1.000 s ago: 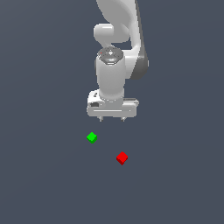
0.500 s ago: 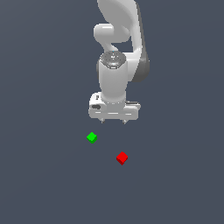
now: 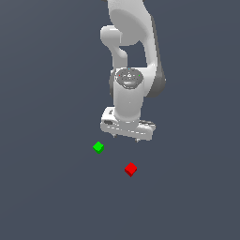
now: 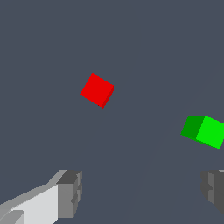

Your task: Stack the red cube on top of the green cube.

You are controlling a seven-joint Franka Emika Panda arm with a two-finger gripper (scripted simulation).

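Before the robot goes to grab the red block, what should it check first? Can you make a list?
1. Gripper open: ok, fingers stand wide apart with nothing between them.
2. Red cube free to grab: ok, it sits alone on the floor.
3. Green cube top clear: ok, nothing on it.
4. Cubes apart: ok, a clear gap between them.
5. Gripper lined up over the red cube: not ok, the cube lies off to one side, not between the fingers.
6. Gripper height above the floor: cannot tell.
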